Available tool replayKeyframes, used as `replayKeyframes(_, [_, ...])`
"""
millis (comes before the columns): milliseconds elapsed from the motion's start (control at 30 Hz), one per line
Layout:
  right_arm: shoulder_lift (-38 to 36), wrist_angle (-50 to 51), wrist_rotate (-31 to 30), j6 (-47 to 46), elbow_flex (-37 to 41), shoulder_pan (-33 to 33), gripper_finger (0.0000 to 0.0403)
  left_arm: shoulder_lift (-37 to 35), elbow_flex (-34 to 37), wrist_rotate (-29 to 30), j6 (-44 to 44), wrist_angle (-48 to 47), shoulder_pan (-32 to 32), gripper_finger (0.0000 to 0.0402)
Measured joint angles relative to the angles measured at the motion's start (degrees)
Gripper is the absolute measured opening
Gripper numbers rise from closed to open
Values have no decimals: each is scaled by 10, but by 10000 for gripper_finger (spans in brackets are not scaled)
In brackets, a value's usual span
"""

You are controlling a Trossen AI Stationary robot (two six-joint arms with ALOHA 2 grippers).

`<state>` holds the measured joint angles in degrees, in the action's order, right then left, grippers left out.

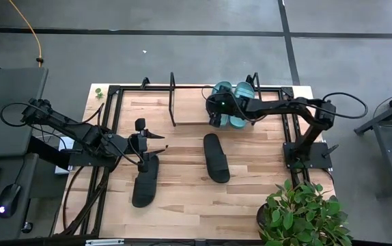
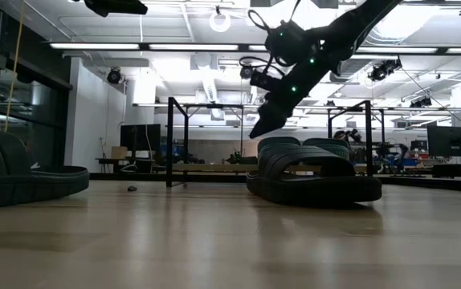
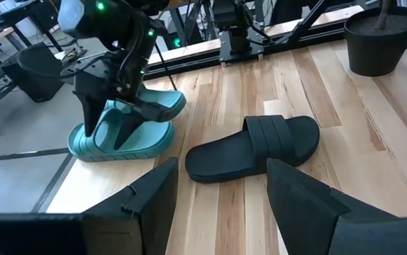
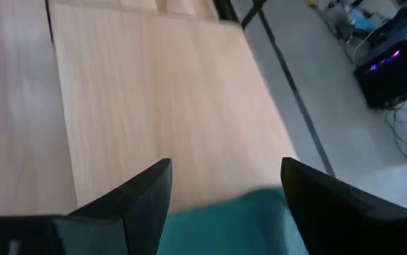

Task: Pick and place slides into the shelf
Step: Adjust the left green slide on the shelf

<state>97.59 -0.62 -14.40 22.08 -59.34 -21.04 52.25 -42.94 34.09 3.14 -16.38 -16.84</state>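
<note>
Right gripper (image 1: 218, 113), jaws open over the teal slides (image 1: 235, 104) at upper centre, should withdraw straight upward, avoiding displacement.

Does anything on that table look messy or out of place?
Only mildly: the two black slides lie apart on the tabletop at different angles, not as a pair. The teal slides sit together on the shelf. Nothing spilled or broken.

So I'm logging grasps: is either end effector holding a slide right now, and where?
Neither. The right end effector is open over the teal slides; the left end effector is open above a black slide.
</note>
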Motion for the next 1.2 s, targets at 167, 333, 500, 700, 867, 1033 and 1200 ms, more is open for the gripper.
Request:
replayKeyframes(167, [17,-28,4,8,0,1,255,0,0,0,0,0,0,197])
replayKeyframes(333, [31,-45,2,13,0,0,254,0,0,0,0,0,0,198])
replayKeyframes(500, [45,-53,-24,24,0,0,254,0,0,0,0,0,0,198])
replayKeyframes(700, [48,-43,-59,24,0,0,254,0,0,0,0,0,0,198])
replayKeyframes(867, [48,-24,-80,23,0,0,254,0,0,0,0,0,0,198])
replayKeyframes(1033, [48,-8,-98,21,0,1,254,0,0,0,0,0,0,198])
replayKeyframes(1200, [47,1,-114,19,0,2,254,0,0,0,0,0,0,198])
